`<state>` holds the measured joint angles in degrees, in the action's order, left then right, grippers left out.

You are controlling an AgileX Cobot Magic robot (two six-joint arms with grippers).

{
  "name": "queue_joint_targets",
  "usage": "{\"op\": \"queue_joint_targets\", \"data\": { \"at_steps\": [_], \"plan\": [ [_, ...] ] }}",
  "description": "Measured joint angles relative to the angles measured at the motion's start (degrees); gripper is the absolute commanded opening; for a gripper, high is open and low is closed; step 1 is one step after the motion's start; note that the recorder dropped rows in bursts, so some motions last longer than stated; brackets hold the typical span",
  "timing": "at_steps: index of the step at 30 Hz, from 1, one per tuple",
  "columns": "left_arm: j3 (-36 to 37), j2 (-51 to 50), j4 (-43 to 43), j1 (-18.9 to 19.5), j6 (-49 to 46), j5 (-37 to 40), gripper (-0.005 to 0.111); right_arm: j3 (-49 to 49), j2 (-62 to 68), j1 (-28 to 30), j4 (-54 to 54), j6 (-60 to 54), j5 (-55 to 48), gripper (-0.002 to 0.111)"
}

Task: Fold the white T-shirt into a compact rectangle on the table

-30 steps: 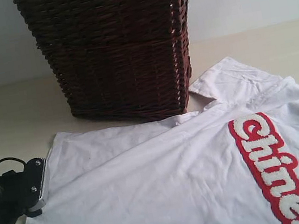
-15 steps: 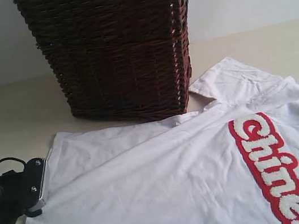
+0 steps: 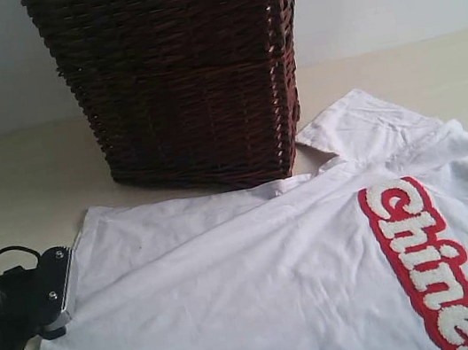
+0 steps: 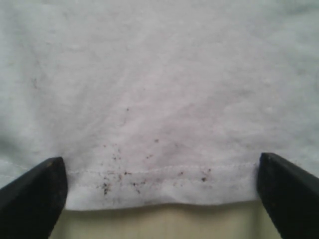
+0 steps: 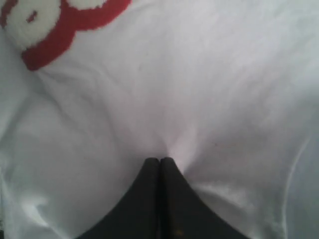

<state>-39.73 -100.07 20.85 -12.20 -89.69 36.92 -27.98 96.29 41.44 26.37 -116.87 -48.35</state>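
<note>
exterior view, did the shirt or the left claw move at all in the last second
Nothing visibly changed. The white T-shirt lies spread on the table in front of the wicker basket exactly as before, and the left claw sits at the shirt's edge in the same spot.

On my feed the white T-shirt (image 3: 254, 297) is lying spread out and a bit wrinkled on the pale beige table (image 3: 20, 184), not folded yet. Its fuzzy white, red-outlined lettering (image 3: 424, 264) runs down the right side. What looks like a sleeve (image 3: 356, 123) sticks out toward the back, and the stitched hem (image 4: 159, 172) has little dark specks on it.
</note>
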Motion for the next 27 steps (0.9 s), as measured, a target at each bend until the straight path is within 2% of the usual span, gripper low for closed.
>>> {"op": "queue_joint_targets", "data": {
  "at_steps": [6, 12, 14, 19, 21, 23, 27],
  "plan": [
    [0.0, 0.0, 0.0, 0.0, 0.0, 0.0, 0.100, -0.4, 0.7, 0.0, -8.4, 8.7, -4.3, 0.000],
    [0.0, 0.0, 0.0, 0.0, 0.0, 0.0, 0.100, 0.0, 1.0, 0.0, -13.1, 6.7, -11.8, 0.003],
    [0.0, 0.0, 0.0, 0.0, 0.0, 0.0, 0.100, 0.0, 1.0, 0.0, -11.4, 6.0, -11.4, 0.012],
    [0.0, 0.0, 0.0, 0.0, 0.0, 0.0, 0.100, 0.0, 0.0, 0.0, -7.4, 3.0, -10.0, 0.052],
    [0.0, 0.0, 0.0, 0.0, 0.0, 0.0, 0.100, 0.0, -2.6, 0.0, -6.3, 1.2, -10.0, 0.065],
    [0.0, 0.0, 0.0, 0.0, 0.0, 0.0, 0.100, 0.0, -5.8, 0.0, -5.3, -1.1, -9.6, 0.073],
    [0.0, 0.0, 0.0, 0.0, 0.0, 0.0, 0.100, -2.6, -10.8, 0.0, 1.8, -3.2, -7.8, 0.074]
  ]
}}
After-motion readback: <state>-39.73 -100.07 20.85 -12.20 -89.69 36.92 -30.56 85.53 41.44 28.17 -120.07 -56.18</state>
